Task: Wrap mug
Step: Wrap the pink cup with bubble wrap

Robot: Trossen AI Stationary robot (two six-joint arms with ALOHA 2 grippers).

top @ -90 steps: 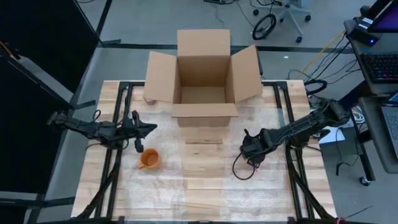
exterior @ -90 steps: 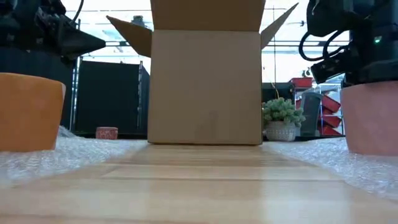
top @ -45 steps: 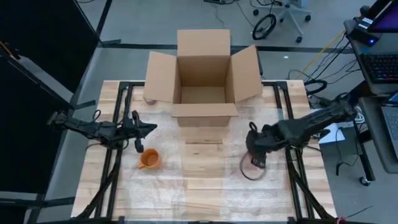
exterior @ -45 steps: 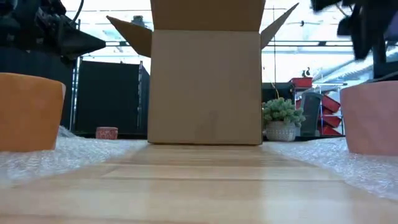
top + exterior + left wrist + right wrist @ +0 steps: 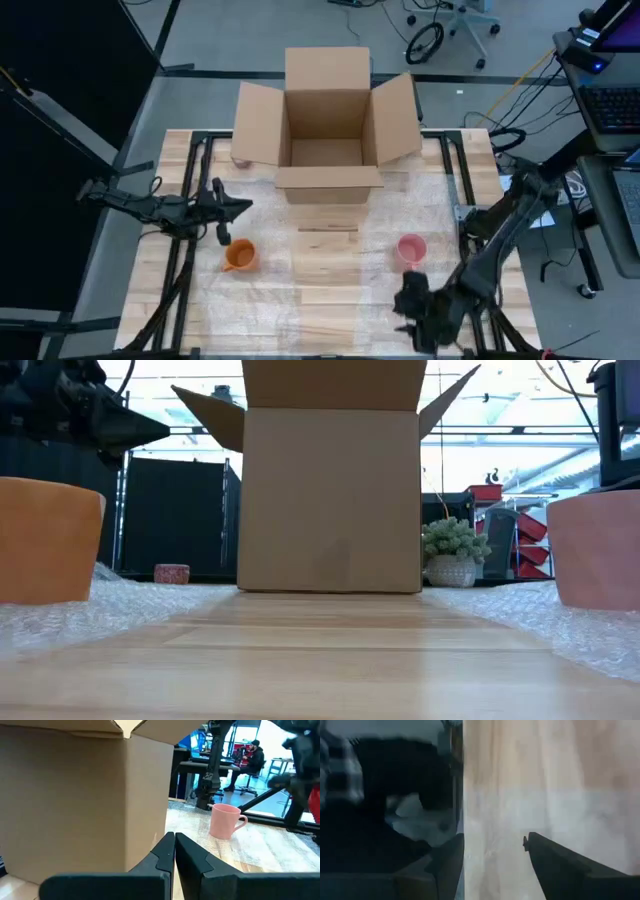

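Two mugs seen | right gripper (image 5: 418, 312) spread, probably empty, pink mug (image 5: 411, 248) behind it | left gripper (image 5: 236, 207) clenched beside orange mug (image 5: 239, 257)

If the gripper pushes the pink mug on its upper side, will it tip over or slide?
The pink handled mug stands upright on bubble wrap sheet, so it would probably catch and tip rather than slide. It looks rigid, likely ceramic and breakable. On its side, the handle should stop it rolling.
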